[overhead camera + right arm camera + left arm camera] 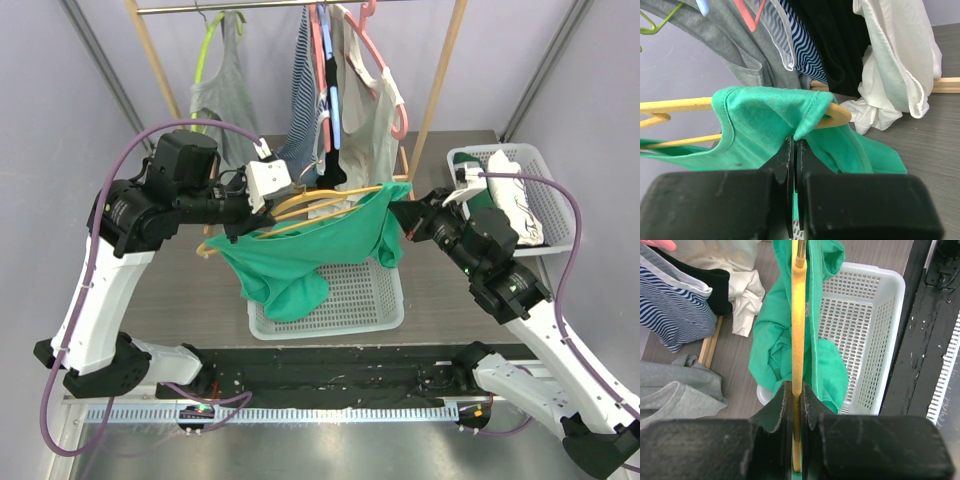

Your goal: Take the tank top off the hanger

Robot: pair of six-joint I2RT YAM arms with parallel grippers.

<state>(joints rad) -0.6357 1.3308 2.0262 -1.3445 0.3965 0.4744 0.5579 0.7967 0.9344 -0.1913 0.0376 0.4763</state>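
Note:
The green tank top point(295, 262) hangs from a yellow hanger point(305, 204) held over a white basket. One strap is still looped round the hanger's right end point(840, 116), and the body sags toward the basket. My left gripper point(285, 190) is shut on the hanger's bar point(798, 315), which runs straight out between the jaws point(797, 390). My right gripper point(402, 215) is shut on a fold of the tank top point(765, 115) just under the hanger's end, and the cloth bunches at its tips point(794, 142).
The white basket point(380, 300) stands below the tank top. A second white basket point(545, 175) with folded clothes is at the right. Behind, a wooden rack point(440, 80) holds several garments on hangers, striped point(300, 90), grey point(225, 95) and white point(370, 110).

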